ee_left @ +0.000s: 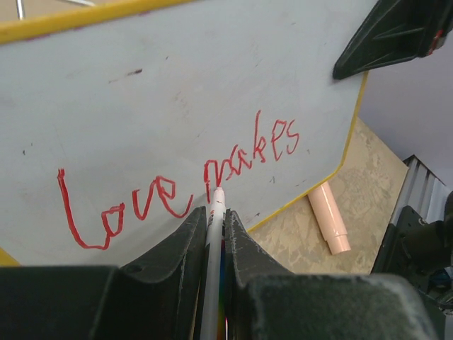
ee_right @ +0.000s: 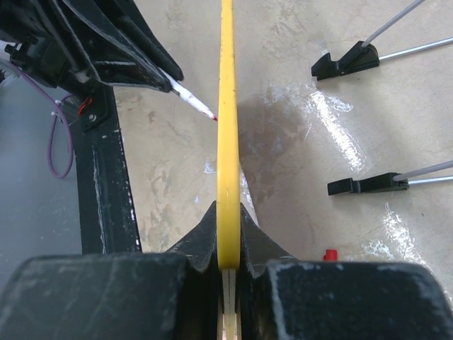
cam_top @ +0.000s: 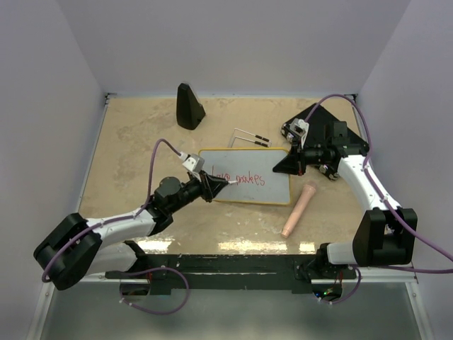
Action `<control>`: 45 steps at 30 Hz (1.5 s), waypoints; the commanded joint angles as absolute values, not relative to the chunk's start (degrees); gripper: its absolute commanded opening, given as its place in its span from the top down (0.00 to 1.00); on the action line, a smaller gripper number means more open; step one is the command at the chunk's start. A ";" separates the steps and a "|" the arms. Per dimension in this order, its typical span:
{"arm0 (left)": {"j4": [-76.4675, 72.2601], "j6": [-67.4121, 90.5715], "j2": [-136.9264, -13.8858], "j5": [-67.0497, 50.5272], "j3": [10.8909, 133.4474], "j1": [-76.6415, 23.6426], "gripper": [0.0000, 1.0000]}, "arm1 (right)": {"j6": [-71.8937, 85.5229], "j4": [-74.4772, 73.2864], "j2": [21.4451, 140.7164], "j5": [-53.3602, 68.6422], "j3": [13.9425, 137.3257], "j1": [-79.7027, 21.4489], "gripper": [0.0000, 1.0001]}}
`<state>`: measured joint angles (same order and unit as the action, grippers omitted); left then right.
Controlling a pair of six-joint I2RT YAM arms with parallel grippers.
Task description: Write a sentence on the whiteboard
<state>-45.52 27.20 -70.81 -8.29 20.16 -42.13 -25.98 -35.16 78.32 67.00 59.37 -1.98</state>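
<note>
The left claw is closed tightly on a white marker, which passes between its two fingers, and the red tip touches the whiteboard just under the first letter of the second word. The right claw is clamped on the right edge of the same board, with the thin yellow rim squeezed between both fingers. The sentence reads "Love makes" in loose red letters on one slightly rising line across the middle of the board.

The whiteboard is at the centre of the table, which has a beige, speckled surface. The board is lifted well off the table. Plain pale walls close the space on three sides, and a black frame runs along the near edge.

Just behind the board lie two thin metal rods with black tips. A peach-coloured cylinder lies beside the board's near right corner, apart from it. A black cone-like object stands far back, well apart from both arms
</note>
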 commanded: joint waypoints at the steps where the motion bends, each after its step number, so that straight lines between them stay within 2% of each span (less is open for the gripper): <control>1: -47.55 26.02 -64.52 -10.10 22.76 -42.01 1.00 | -25.66 -34.10 76.64 71.37 60.12 -2.37 1.00; 8: -40.61 28.55 -52.32 -10.20 22.42 -41.92 1.00 | -26.54 -34.45 76.82 72.51 60.38 -2.29 1.00; 13: -41.40 33.22 -47.73 -11.07 20.30 -41.75 1.00 | -26.46 -33.66 76.03 74.18 59.68 -2.37 1.00; 20: -35.96 34.90 -48.16 -11.52 22.41 -44.10 1.00 | -24.52 -30.76 74.18 75.59 57.75 -2.37 1.00; 29: -31.38 30.06 -51.77 -0.09 24.87 -53.43 1.00 | -21.19 -27.07 71.81 76.99 55.64 -2.37 1.00; 35: -30.67 29.01 -51.42 8.87 22.76 -53.61 1.00 | -20.13 -25.58 71.63 76.99 54.93 -2.37 1.00; 45: -30.15 28.21 -50.81 9.32 24.17 -53.61 1.00 | -19.60 -25.05 72.33 77.17 54.67 -2.37 1.00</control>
